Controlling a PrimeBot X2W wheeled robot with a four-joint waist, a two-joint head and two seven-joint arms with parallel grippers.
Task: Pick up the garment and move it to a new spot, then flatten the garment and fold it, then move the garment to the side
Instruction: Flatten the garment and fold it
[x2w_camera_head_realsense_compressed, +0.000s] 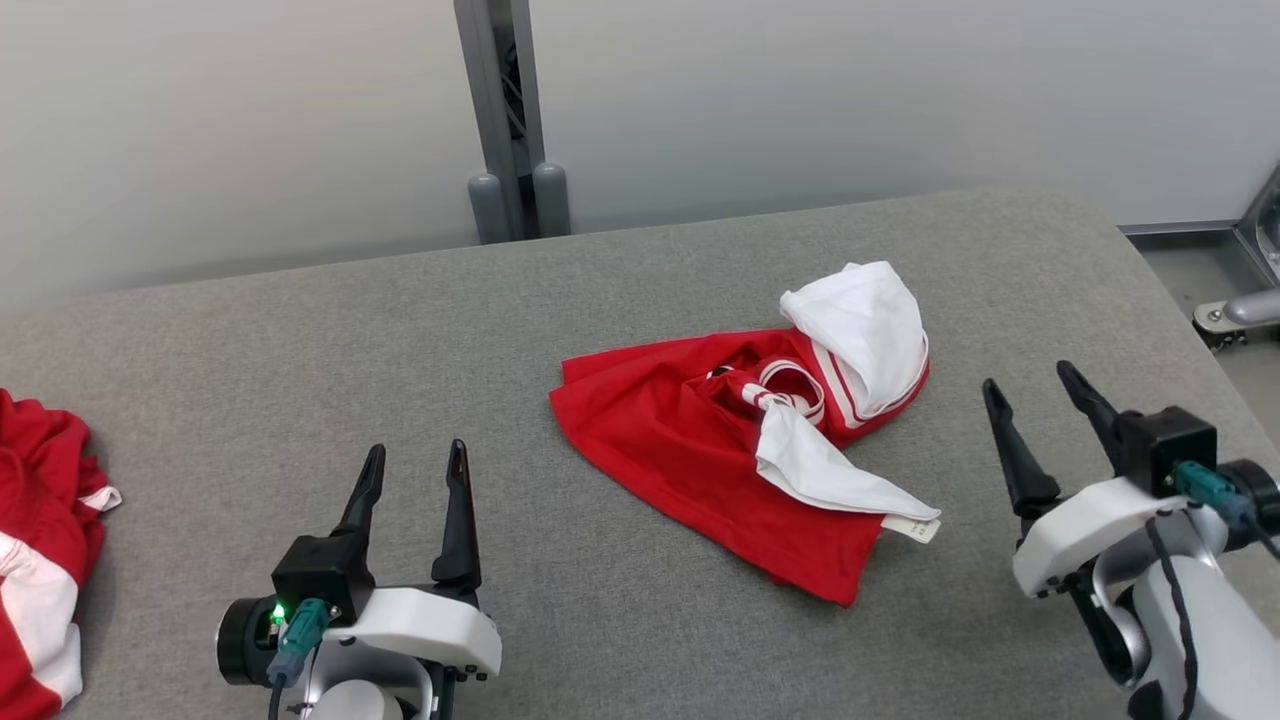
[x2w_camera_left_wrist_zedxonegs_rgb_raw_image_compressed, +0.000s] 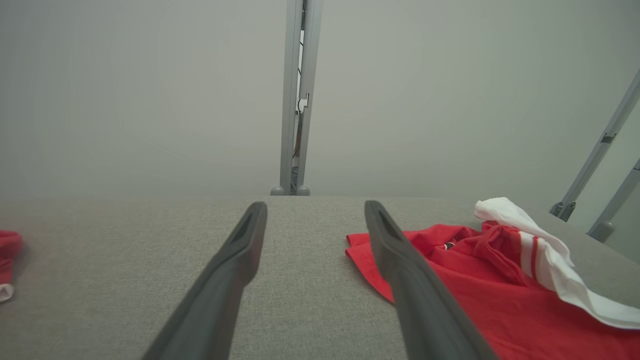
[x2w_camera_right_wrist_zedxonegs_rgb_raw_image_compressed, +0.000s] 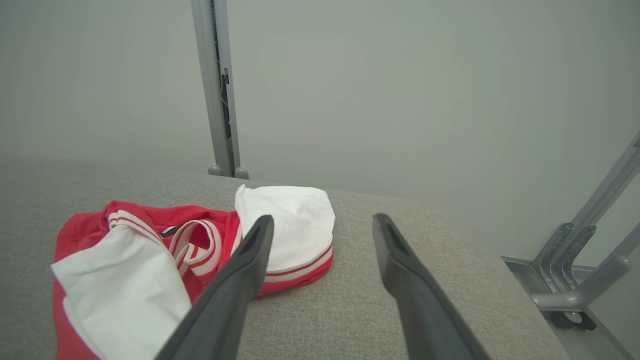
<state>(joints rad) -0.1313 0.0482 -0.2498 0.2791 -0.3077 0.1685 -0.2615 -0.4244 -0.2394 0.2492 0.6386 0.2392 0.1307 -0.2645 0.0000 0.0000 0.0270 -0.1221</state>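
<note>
A grey metal post (x2w_camera_head_realsense_compressed: 508, 120) stands behind the grey fabric-covered table (x2w_camera_head_realsense_compressed: 300, 330).

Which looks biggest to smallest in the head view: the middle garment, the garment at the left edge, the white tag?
1. middle garment, largest.
2. left-edge garment, smaller as seen, but cropped by the frame, so unsure.
3. white tag, smallest.
</note>
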